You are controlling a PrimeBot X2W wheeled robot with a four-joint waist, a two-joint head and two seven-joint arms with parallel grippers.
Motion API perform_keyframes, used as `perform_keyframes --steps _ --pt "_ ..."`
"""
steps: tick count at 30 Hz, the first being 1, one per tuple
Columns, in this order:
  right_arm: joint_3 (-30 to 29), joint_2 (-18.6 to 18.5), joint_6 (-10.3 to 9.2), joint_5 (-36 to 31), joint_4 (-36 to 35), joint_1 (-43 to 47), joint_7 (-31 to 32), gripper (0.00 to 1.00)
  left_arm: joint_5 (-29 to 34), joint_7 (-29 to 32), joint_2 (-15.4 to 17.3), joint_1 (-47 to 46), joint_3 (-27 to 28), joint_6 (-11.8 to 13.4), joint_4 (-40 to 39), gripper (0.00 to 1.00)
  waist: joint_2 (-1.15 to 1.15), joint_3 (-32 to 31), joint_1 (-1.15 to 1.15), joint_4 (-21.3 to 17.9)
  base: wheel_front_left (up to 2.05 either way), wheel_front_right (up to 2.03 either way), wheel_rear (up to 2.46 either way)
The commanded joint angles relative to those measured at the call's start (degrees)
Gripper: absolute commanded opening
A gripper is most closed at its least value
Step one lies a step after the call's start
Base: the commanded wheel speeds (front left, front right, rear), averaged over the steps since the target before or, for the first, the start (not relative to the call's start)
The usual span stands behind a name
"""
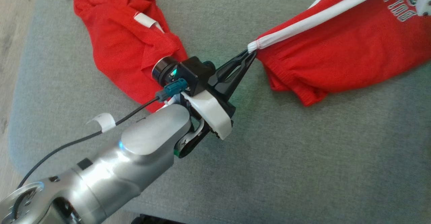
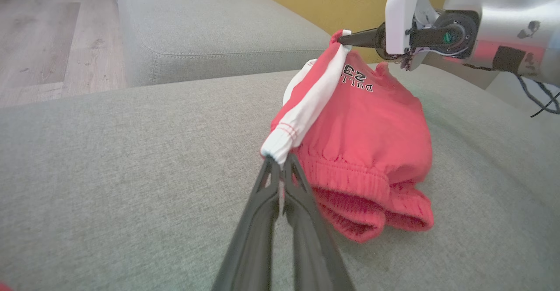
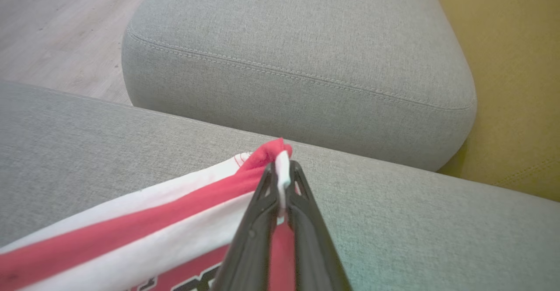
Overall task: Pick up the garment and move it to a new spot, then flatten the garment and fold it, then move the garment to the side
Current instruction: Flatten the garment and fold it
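Observation:
The garment (image 1: 340, 49) is red with a white side stripe and dark lettering, and it hangs stretched between my two grippers above the grey cushion. My left gripper (image 1: 251, 51) is shut on the gathered white end of the stripe, also seen in the left wrist view (image 2: 279, 163). My right gripper (image 2: 345, 40) is shut on the opposite end of the garment (image 2: 376, 124), held higher. In the right wrist view its fingertips (image 3: 282, 175) pinch a white and red fold of the garment (image 3: 131, 229). The lower ribbed hem sags onto the cushion.
A second red garment (image 1: 124, 38) with white trim lies crumpled at the upper left, behind my left wrist. The grey cushion (image 1: 303, 156) spreads out below. Another grey cushion (image 3: 306, 50) stands beyond, with a yellow wall (image 3: 516, 85) and wooden floor (image 2: 43, 33) around.

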Motion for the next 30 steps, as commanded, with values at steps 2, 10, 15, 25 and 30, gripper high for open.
perform_keyframes --steps 2,10,15,25,30 --pt "-0.46 -0.25 -0.22 -1.61 -1.1 -2.37 -1.06 0.23 0.35 -0.68 0.86 -1.96 2.26 -0.37 -0.58 0.0 0.0 1.03 -0.01 0.83 0.0 0.0 0.0" --pt "-4.59 0.39 -0.22 -4.52 2.7 -4.19 -5.93 1.0 0.9 -1.89 1.09 -1.7 4.28 1.65 2.0 1.0 0.0 0.19 -0.01 0.67 0.0 0.0 0.0" --pt "-6.34 1.38 -0.22 -2.73 4.85 -3.75 -10.77 1.0 1.77 -2.46 2.64 -1.03 6.25 3.24 3.26 1.0 0.0 -2.93 -0.01 -0.8 0.0 0.0 0.0" --pt "-1.21 6.84 -0.22 10.27 4.37 2.42 -24.65 1.0 5.19 -2.79 7.01 3.85 17.68 8.38 -0.54 1.0 0.0 -11.09 -0.01 -6.21 0.0 0.0 0.0" --pt "4.48 9.16 -0.22 18.62 -1.98 10.21 -26.96 1.0 9.27 -2.8 8.5 10.21 24.47 10.46 -4.38 1.0 0.0 -15.15 -0.01 -9.32 0.0 0.0 0.0"
